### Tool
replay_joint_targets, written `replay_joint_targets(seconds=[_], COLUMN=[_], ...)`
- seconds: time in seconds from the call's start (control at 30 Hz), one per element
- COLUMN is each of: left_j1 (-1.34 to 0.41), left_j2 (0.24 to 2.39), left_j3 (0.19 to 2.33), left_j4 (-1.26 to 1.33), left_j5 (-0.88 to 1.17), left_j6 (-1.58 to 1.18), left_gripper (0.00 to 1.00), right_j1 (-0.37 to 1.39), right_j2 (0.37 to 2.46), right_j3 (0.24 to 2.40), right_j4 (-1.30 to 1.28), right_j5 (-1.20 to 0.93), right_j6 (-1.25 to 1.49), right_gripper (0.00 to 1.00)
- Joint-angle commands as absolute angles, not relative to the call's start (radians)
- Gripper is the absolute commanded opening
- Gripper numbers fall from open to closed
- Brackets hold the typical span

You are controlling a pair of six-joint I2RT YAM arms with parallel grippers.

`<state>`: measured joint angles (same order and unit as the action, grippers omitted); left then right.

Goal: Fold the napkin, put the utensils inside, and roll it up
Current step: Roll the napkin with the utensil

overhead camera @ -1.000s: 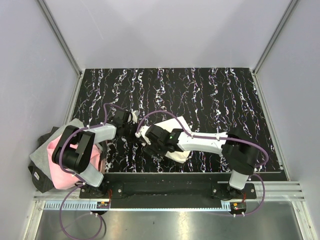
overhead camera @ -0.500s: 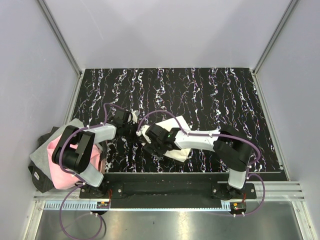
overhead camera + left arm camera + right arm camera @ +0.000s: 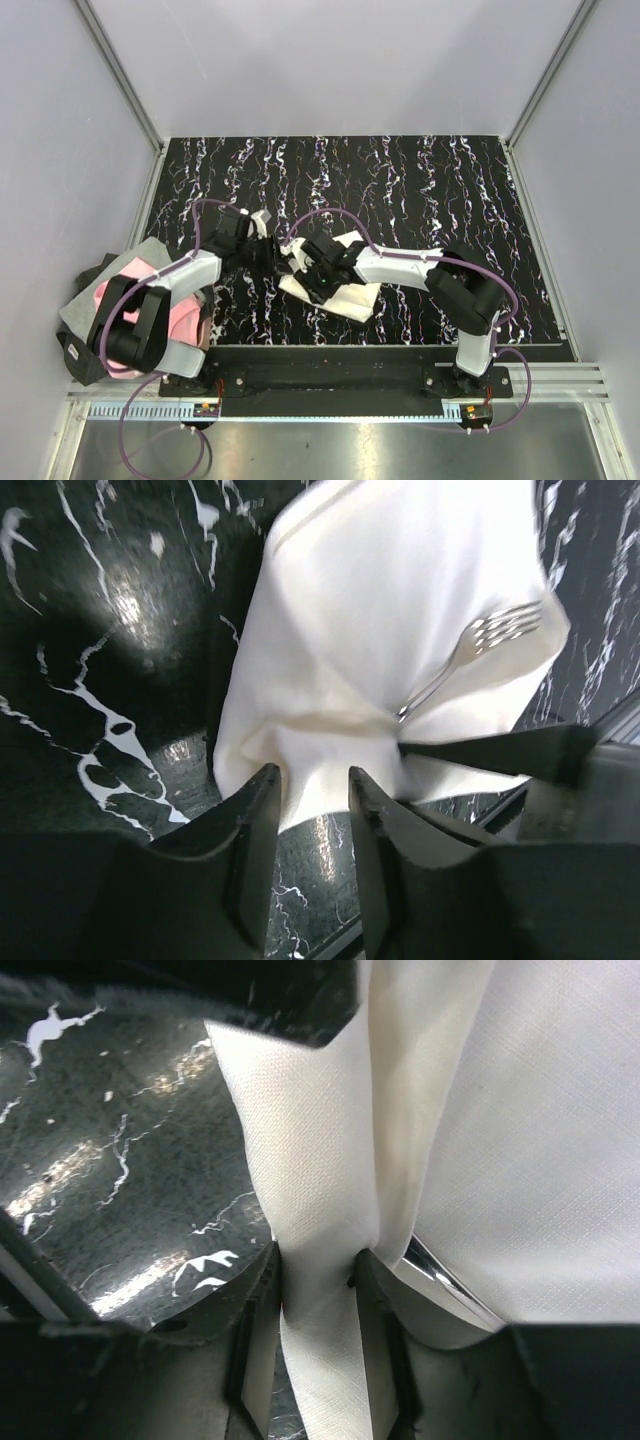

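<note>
The cream napkin [image 3: 343, 298] lies folded on the black marbled table, near the front middle. In the left wrist view the silver fork [image 3: 487, 637] lies on the napkin [image 3: 390, 600], its handle running under a fold. My left gripper [image 3: 268, 248] is at the napkin's left end, and its jaws [image 3: 310, 785] are opening over the cloth's edge. My right gripper [image 3: 304, 266] is right beside it, part open around a fold of the napkin [image 3: 530, 1110]. A shiny metal handle [image 3: 445, 1275] shows under that fold. The copper-brown utensil is hidden.
A pink and grey cloth [image 3: 105, 300] lies heaped at the left edge by the left arm's base. The table's front rail [image 3: 320, 350] runs just in front of the napkin's near corner. Grey walls close in three sides.
The left gripper has moved a little away from the bases. The napkin's left end has been drawn out, so more cloth shows beside the right arm.
</note>
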<state>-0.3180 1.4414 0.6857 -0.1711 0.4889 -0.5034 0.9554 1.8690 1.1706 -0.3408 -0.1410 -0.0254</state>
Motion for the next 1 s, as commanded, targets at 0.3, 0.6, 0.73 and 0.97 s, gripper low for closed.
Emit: replay_joint_targets(seconds=[0.3, 0.6, 0.73, 0.97], left_j1=[-0.304, -0.304, -0.304, -0.304], left_j2=[1.333, 1.332, 1.336, 1.358], left_j3=[0.629, 0.598, 0.594, 0.603], left_j4=[-0.124, -0.107, -0.089, -0.055], left_j5=[0.436, 0.430, 0.423, 0.414], left_j6=[-0.497, -0.506, -0.505, -0.508], left_gripper=[0.41, 0.48, 0.54, 0.55], right_j1=[0.963, 0.924, 0.856, 0.758], right_j2=[1.875, 1.784, 1.756, 1.804], right_j3=[1.235, 1.342, 1.345, 1.332], right_j4=[-0.509, -0.598, -0.594, -0.512], right_j5=[-0.265, -0.281, -0.322, -0.382], right_j6=[-0.006, -0.012, -0.012, -0.017], right_gripper=[0.60, 0.75, 0.79, 0.81])
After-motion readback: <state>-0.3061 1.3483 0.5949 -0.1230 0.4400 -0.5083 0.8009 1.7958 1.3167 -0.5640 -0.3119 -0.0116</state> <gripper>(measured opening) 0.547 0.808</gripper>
